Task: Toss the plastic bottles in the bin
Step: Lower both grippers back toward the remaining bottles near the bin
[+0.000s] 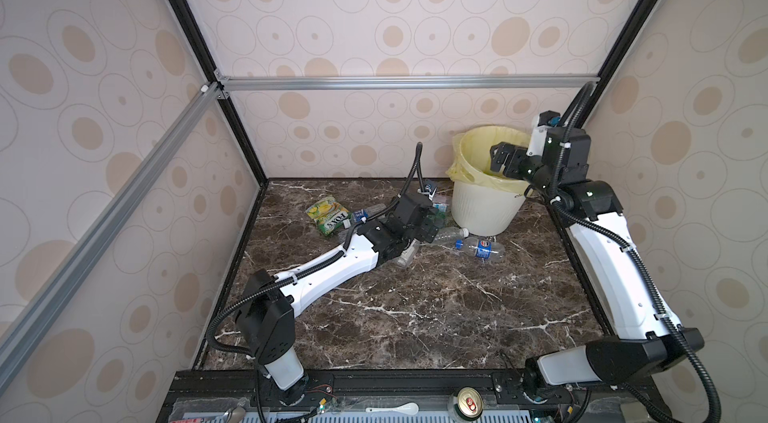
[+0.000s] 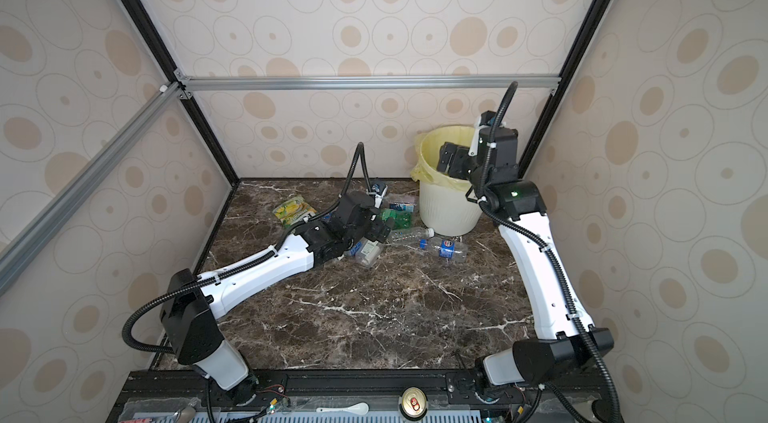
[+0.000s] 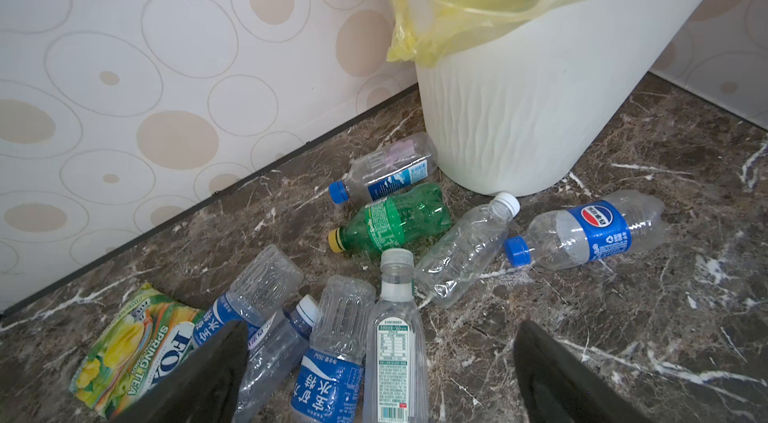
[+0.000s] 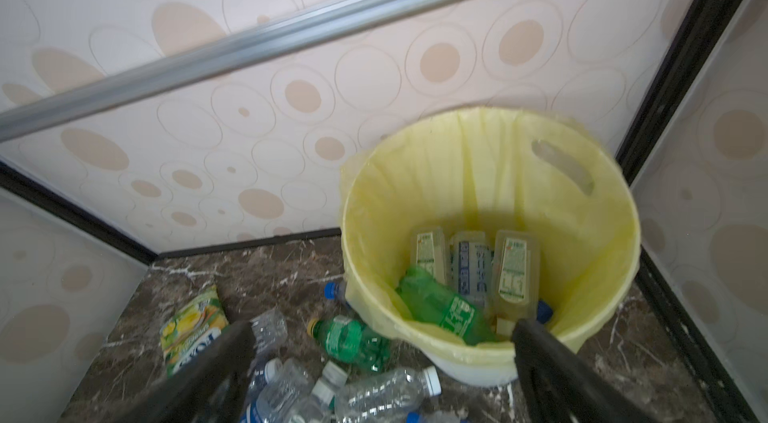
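Several plastic bottles lie in a heap on the marble table to the left of the bin (image 1: 482, 209) (image 3: 519, 130). Among them are a blue-labelled one (image 1: 480, 248) (image 3: 594, 232) and a green one (image 3: 395, 217) (image 4: 353, 340). My left gripper (image 1: 430, 227) (image 3: 380, 329) hangs open low over the heap, and a clear white-capped bottle (image 3: 395, 350) lies below its spread fingers, untouched. My right gripper (image 1: 496, 157) (image 4: 382, 325) stands open and empty above the bin's yellow-lined mouth (image 4: 478, 176). Inside lie a green bottle (image 4: 444, 308) and several clear ones.
A flat yellow-green snack packet (image 1: 328, 215) (image 3: 133, 350) lies at the heap's left edge. The bin stands in the back right corner, close to both walls. A drink can (image 1: 467, 400) and a white spoon (image 1: 395, 408) sit on the front rail.
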### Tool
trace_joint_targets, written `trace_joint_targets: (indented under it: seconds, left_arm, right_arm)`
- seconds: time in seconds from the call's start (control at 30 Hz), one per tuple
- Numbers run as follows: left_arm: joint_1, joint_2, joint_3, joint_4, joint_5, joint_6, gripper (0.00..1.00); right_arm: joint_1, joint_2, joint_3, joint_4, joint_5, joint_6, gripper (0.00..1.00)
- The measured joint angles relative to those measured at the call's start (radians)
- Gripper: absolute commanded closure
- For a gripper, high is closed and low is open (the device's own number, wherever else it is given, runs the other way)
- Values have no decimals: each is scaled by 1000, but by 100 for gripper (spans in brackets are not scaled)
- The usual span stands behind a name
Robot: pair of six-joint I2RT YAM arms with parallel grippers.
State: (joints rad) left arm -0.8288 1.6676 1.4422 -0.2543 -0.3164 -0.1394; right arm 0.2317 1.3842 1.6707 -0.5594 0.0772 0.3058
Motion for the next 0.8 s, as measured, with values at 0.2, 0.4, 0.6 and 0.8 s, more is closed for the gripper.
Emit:
trace_joint_targets:
  seconds: [0.2, 0.4, 0.6, 0.8]
  left_arm:
    - [22, 39, -45, -35, 22, -104, 1]
    - [32, 143, -45, -77, 27, -188, 1]
    - [36, 244, -25, -113, 62, -235, 1]
    - [37, 263, -10, -114, 72, -256, 1]
  right_arm:
    - [77, -155, -249, -2, -15, 3, 0]
    - [158, -232, -461, -1, -18, 27, 0]
    - [220, -235, -600, -1, -17, 72, 0]
    - [232, -281, -676, 5, -18, 111, 0]
